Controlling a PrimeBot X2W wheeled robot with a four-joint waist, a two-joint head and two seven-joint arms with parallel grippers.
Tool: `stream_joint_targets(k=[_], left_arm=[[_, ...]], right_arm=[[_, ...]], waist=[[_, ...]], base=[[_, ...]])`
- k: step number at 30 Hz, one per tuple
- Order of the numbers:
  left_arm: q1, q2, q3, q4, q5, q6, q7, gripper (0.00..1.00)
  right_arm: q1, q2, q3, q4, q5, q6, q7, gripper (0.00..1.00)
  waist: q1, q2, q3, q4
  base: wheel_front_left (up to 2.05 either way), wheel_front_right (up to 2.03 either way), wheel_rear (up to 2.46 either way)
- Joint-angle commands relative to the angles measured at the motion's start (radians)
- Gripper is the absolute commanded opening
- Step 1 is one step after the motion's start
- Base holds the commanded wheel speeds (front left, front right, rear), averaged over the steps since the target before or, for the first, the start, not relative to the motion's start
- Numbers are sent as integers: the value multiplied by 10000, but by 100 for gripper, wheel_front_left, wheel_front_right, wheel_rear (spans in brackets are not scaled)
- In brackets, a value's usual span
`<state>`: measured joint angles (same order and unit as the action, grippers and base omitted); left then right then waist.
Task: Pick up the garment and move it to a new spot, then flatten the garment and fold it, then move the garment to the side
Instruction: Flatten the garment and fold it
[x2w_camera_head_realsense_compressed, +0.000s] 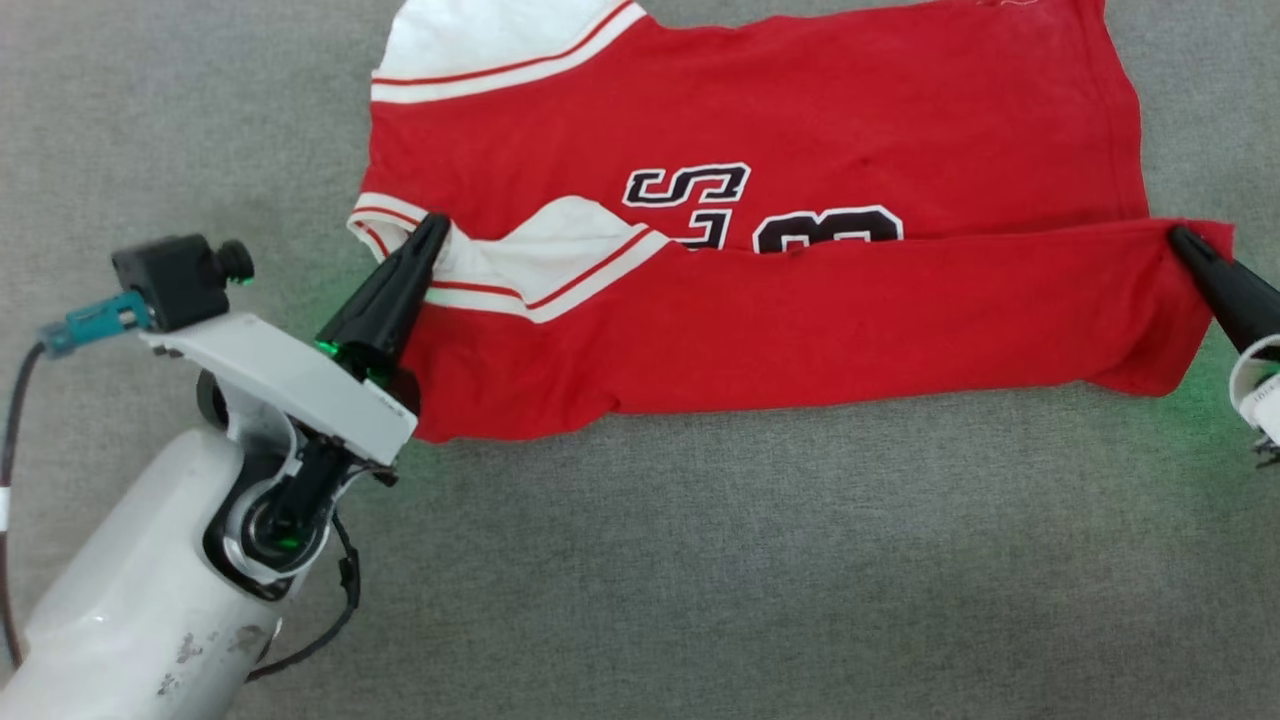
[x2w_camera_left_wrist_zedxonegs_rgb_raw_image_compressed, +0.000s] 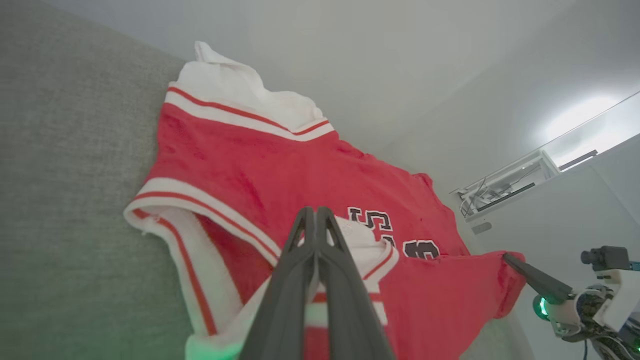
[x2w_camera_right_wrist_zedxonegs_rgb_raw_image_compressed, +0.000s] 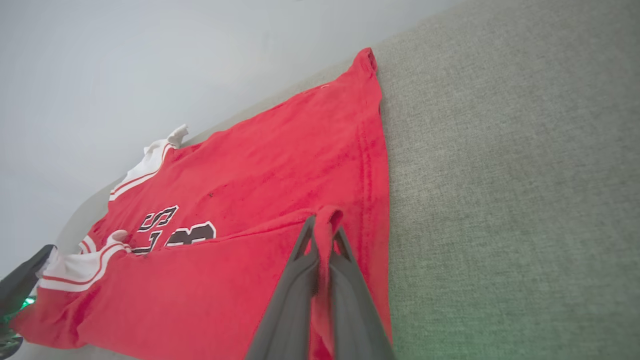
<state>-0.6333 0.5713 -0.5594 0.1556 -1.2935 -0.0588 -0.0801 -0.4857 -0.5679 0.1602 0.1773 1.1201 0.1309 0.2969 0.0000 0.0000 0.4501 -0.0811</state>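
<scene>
Pale forearm (x2w_camera_head_realsense_compressed: 130, 600) of the left arm is noted nearest, at the lower left of the head view, above a grey woven surface (x2w_camera_head_realsense_compressed: 750, 580).

Left gripper (x2w_camera_head_realsense_compressed: 436, 226) is found closed tight on the garment (x2w_camera_head_realsense_compressed: 800, 330). Its fingers are pinched on the white, red-striped near sleeve (x2w_camera_head_realsense_compressed: 560, 250) at the shirt's left end, and white cloth is seen squeezed between them in the left wrist view.

Right gripper (x2w_camera_head_realsense_compressed: 1182, 240) is likewise closed. A red corner at the shirt's right end is pinched, and red cloth is seen standing up between the fingers in the right wrist view.

Garment is spread across the surface, stretched left to right between the two grippers. Its near band is laid folded over the body. The folded edge runs from one gripper to the other and covers the lower part of the black print (x2w_camera_head_realsense_compressed: 690, 190). Whether that edge is raised clear of the body cannot be told.

Far sleeve (x2w_camera_head_realsense_compressed: 480, 50) is seen lying flat at the far left.
</scene>
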Motion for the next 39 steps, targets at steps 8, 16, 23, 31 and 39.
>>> stream_joint_targets(k=[8,16,23,31,39], left_arm=[[-231,-151,-365,1440,662,-143,-263,0],[-463,-265,-891,2622,1263,-236,-228,76],[-944,133,-1314,2872,1872,-212,266,100],[-1361,973,-1862,1624,1920,395,2503,100],[-1379,1826,-2629,-10,992,1606,6374,100]], right_arm=[[-784,375,636,1049,-356,-4,-284,0],[-963,318,1480,1888,-655,-4,-875,100],[-934,198,1809,2087,-462,-4,-1696,100],[-419,15,1950,1793,-141,-4,-2288,100],[-197,-11,2143,1329,60,-4,-2355,100]], waist=[[0,0,157,10],[0,0,-439,125],[0,0,-1177,216],[0,0,-1887,318],[0,0,-1839,146]], base=[[0,0,0],[0,0,0],[0,0,0],[0,0,0],[0,0,0]])
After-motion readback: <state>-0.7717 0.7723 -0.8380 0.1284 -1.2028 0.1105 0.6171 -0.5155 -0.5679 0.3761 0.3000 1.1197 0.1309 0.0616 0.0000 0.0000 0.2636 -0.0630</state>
